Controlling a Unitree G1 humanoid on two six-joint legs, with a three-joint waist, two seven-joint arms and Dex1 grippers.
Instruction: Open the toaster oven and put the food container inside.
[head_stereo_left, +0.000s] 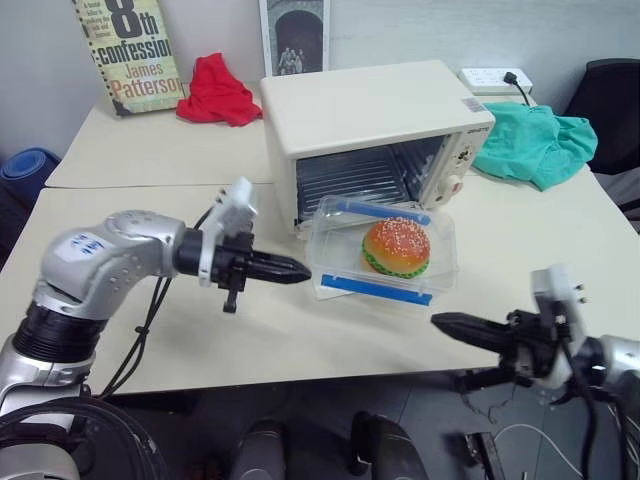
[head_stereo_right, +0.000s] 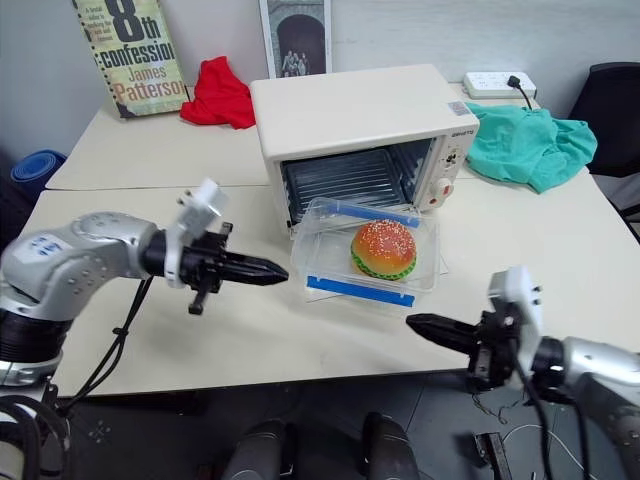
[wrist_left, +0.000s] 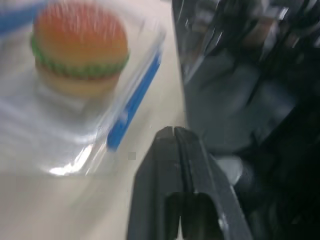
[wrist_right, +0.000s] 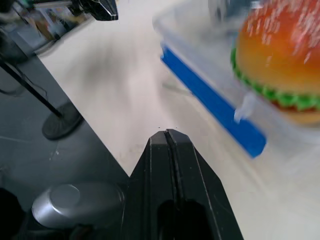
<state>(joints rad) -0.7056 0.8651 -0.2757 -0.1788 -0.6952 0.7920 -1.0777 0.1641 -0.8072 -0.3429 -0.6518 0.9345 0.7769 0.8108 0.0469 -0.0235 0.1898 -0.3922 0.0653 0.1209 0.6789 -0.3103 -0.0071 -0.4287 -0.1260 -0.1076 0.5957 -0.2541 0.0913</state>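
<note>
A: Toaster oven (head_stereo_left: 375, 130) from the head views?
B: Door down, rack showing. Food container (head_stereo_left: 385, 252) with burger sits on the lowered door, in front of the opening. Left gripper (head_stereo_left: 300, 270) just beside its left edge; right gripper (head_stereo_left: 440, 322) near its front right corner.
A: Wrists?
B: Left wrist: jaws pressed together, empty, blue clip (wrist_left: 134, 102) close. Right wrist: jaws pressed together too, burger (wrist_right: 280, 65) up close.

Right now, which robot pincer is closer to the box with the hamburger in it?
The left. The left pincer, shut, has its tip just beside the food container, at its near-left corner. The right pincer, also shut, hangs over the table, in from its front edge, a bigger gap below the container.
</note>
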